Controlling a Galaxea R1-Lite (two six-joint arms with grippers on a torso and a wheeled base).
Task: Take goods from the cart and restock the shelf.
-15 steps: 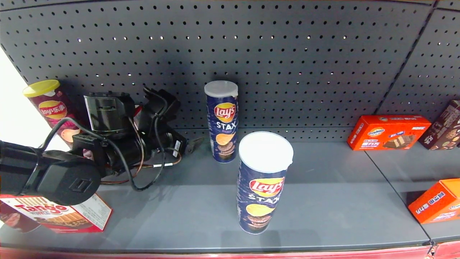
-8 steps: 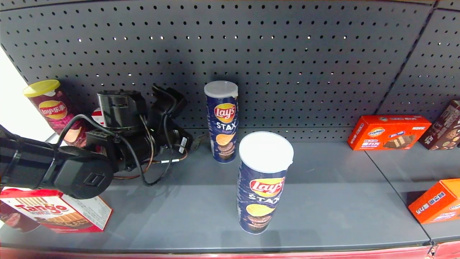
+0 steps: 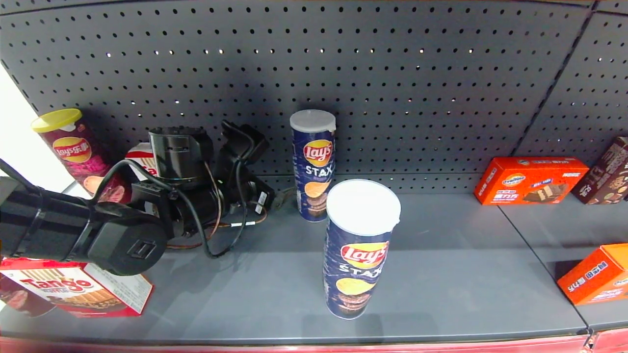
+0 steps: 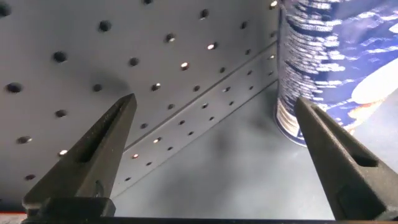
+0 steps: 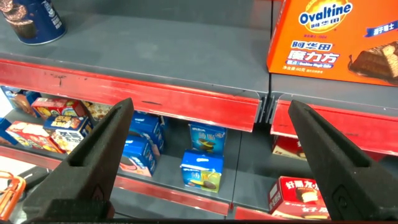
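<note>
- While I watch, my left gripper (image 4: 214, 102) sits with fingers spread, just left of the far dark-blue cylindrical chip can (image 4: 329, 56).
- My right gripper (image 5: 210, 104) hangs wide apart too.

matte black left arm (image 3: 73, 230), dark grey gripper fingers
the arm has a rounded joint housing with a small rectangular recess, a stubby black cylinder near the wrist, looping black cables, thin orange wires and small white tags. the left gripper (image 4: 214, 102) and right gripper (image 5: 209, 104) each carry two wedge-shaped fingers tapering to narrow tips.
</note>
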